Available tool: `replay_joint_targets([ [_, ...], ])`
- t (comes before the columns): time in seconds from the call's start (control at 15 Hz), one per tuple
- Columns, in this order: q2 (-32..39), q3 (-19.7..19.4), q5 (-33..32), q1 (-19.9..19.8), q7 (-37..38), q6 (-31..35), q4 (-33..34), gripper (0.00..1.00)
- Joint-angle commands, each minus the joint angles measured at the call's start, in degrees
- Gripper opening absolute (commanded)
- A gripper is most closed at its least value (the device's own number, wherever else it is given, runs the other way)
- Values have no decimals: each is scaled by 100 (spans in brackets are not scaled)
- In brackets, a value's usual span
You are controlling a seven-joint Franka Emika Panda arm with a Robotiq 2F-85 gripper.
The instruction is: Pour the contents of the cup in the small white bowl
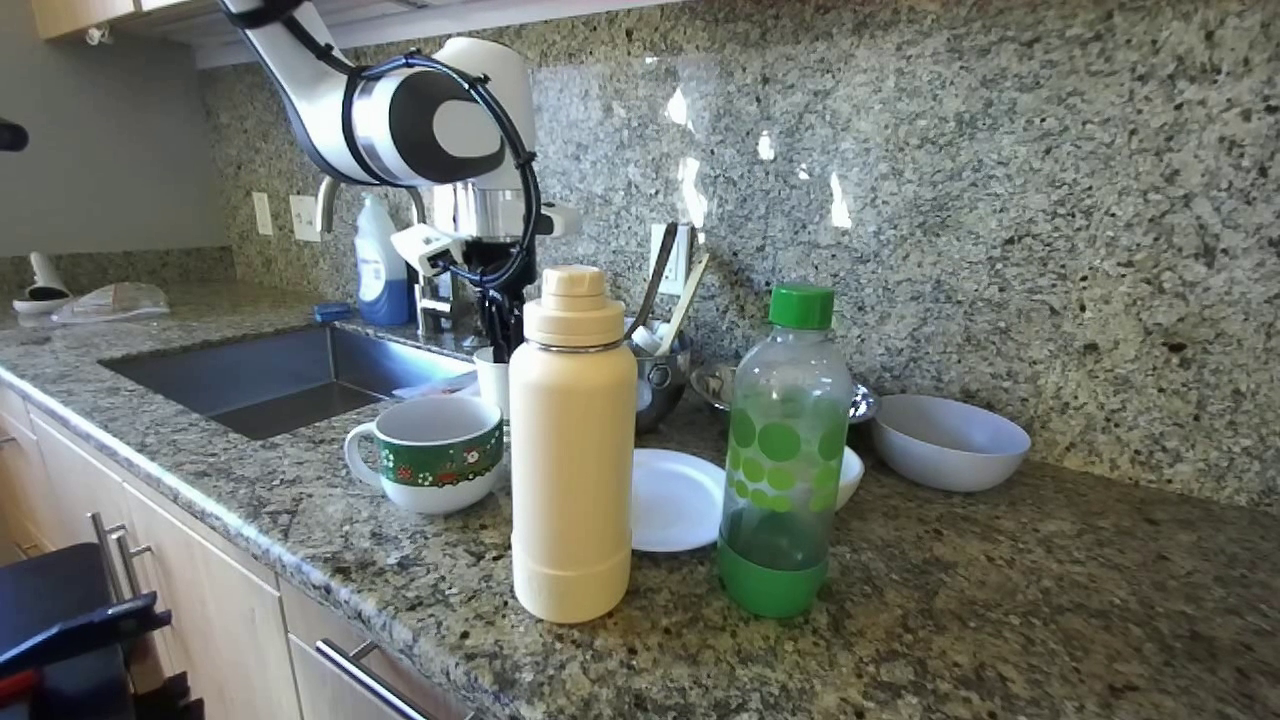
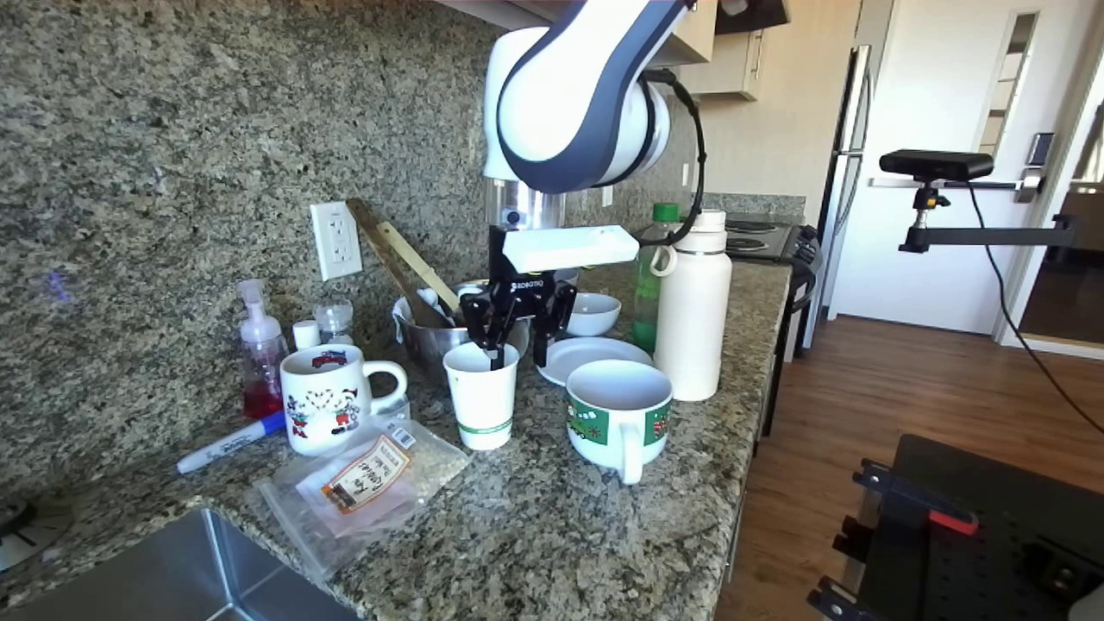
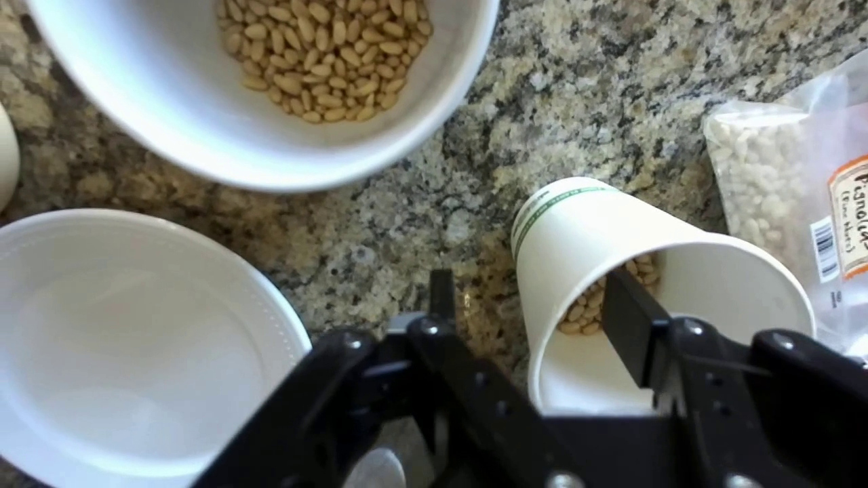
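One white cup [image 3: 590, 234] is standing on the counter [image 3: 380, 230], right of centre in the wrist view, pale nuts [image 3: 582, 313] showing inside. Jaws are hanging apart — one's sitting inside the cup, one outside. Small white bowl [image 2: 595, 325] is sitting mid-frame in an exterior view.

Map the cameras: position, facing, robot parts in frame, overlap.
In an exterior view: near the sink end, facing along the counter towards the stove; arm and gripper show.
In an exterior view: at the flask and green bottle end, facing towards the sink; arm shows, gripper partly behind the flask.
Wrist view: mounted on the arm, facing down onto the cup and plate; gripper fingers reach up from the bottom edge.
Shared: both exterior views show the cup, flask, green bottle and green-patterned mug.
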Motion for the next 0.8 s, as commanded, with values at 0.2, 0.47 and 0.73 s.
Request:
replay_joint_targets([
  [0.2,-135,-52,-175,45,153,-77,-73,5],
  [0.47,-136,-27,-221,48,90,-116,-16,0],
  [0.73,-245,34,-182,40,-52,-150,18,1],
])
